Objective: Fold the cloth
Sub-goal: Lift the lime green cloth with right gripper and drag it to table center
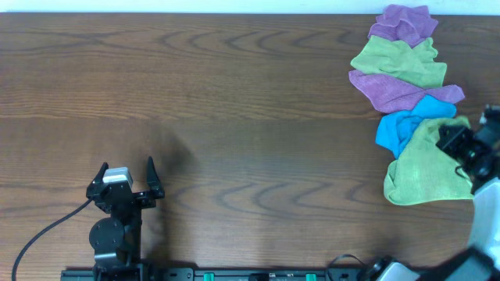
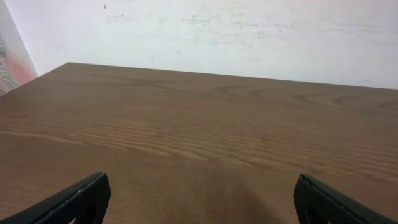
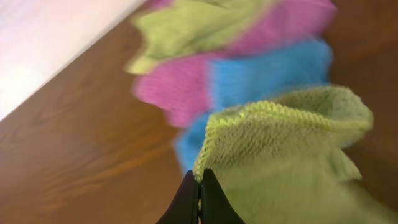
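Lime-green terry cloth was seen at 3 o'clock of wood table, by crumpled blue cloth. Hem was pinched by R gripper, clamped tight. L gripper, 7 o'clock, was seen splayed, unloaded.

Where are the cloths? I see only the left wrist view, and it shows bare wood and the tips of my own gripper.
Observer: The overhead view shows a pile of cloths at the far right side of the table, well away from your arm.
Operator: Is the other arm touching the pile?
Observer: Yes. The right gripper is shut on the edge of the near green cloth, at the end of the pile closest to the robot.
Operator: Which cloth lies next to that one?
Observer: A blue cloth. The green one covers part of it.
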You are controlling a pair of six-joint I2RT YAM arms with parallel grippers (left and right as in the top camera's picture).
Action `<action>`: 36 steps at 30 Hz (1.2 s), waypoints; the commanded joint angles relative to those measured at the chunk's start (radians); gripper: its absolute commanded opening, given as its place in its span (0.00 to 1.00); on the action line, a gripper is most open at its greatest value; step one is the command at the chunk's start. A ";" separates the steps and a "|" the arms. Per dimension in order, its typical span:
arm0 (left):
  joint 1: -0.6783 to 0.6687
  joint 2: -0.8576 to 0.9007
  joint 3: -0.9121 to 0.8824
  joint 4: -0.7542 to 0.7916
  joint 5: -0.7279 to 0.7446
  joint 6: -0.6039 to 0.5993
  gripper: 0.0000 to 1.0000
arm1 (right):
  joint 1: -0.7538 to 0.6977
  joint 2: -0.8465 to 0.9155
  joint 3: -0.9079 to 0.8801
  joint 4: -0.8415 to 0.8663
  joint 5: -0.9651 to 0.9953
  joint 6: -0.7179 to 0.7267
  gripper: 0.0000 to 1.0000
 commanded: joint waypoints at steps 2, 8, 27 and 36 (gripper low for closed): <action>-0.004 -0.006 -0.035 -0.013 -0.026 -0.003 0.95 | 0.082 -0.135 0.101 -0.094 -0.033 -0.091 0.01; -0.004 -0.006 -0.035 -0.013 -0.026 -0.003 0.95 | 0.220 -0.301 0.144 -0.192 -0.038 -0.090 0.01; -0.004 -0.006 -0.035 -0.013 -0.026 -0.003 0.95 | 0.930 -0.172 0.154 -0.050 0.074 0.012 0.01; -0.004 -0.006 -0.035 -0.013 -0.026 -0.003 0.95 | 0.971 0.066 0.320 -0.034 0.386 -0.009 0.01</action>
